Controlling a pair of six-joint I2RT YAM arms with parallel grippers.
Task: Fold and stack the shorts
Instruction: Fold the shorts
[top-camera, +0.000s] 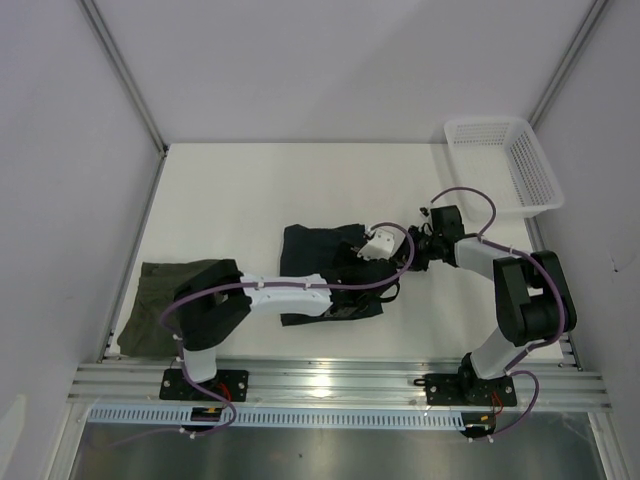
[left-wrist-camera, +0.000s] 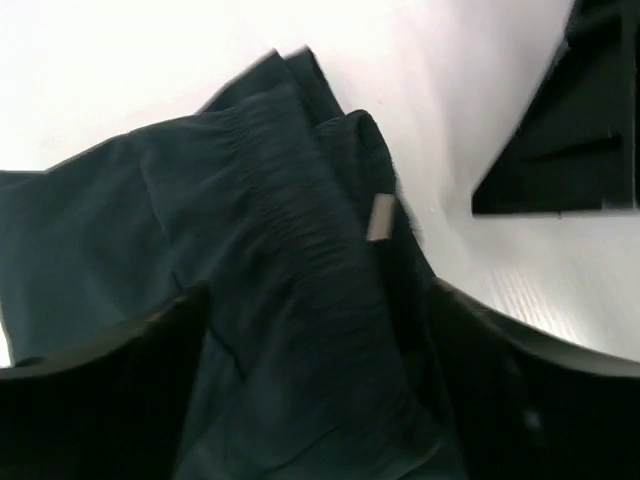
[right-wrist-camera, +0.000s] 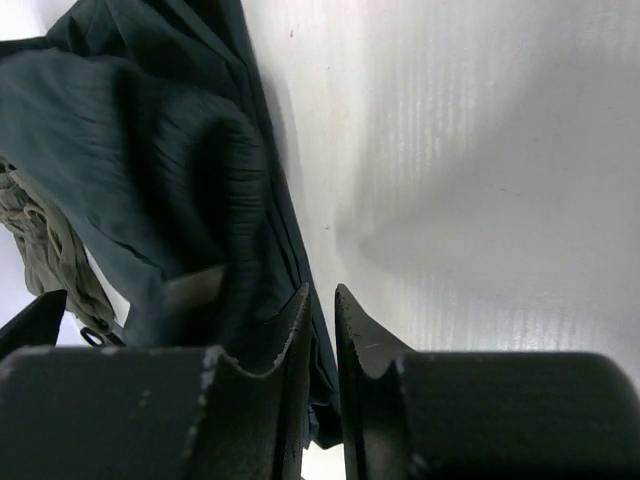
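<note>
The dark navy-teal shorts (top-camera: 315, 262) lie rumpled in the middle of the table. My left gripper (top-camera: 385, 255) is over their right part. In the left wrist view its fingers (left-wrist-camera: 110, 390) are spread wide, with the elastic waistband of the navy shorts (left-wrist-camera: 300, 250) filling the gap at the left gripper (left-wrist-camera: 320, 400). My right gripper (top-camera: 413, 252) is at the shorts' right edge. In the right wrist view the right gripper (right-wrist-camera: 320, 295) is nearly closed, and a thin edge of the navy shorts (right-wrist-camera: 150, 150) runs into the gap. The olive-green shorts (top-camera: 165, 297) lie flat at the far left edge.
A white mesh basket (top-camera: 500, 165) stands at the back right corner. Grey walls close in the table on both sides and at the back. The right arm's dark gripper body (left-wrist-camera: 580, 130) shows at the upper right of the left wrist view.
</note>
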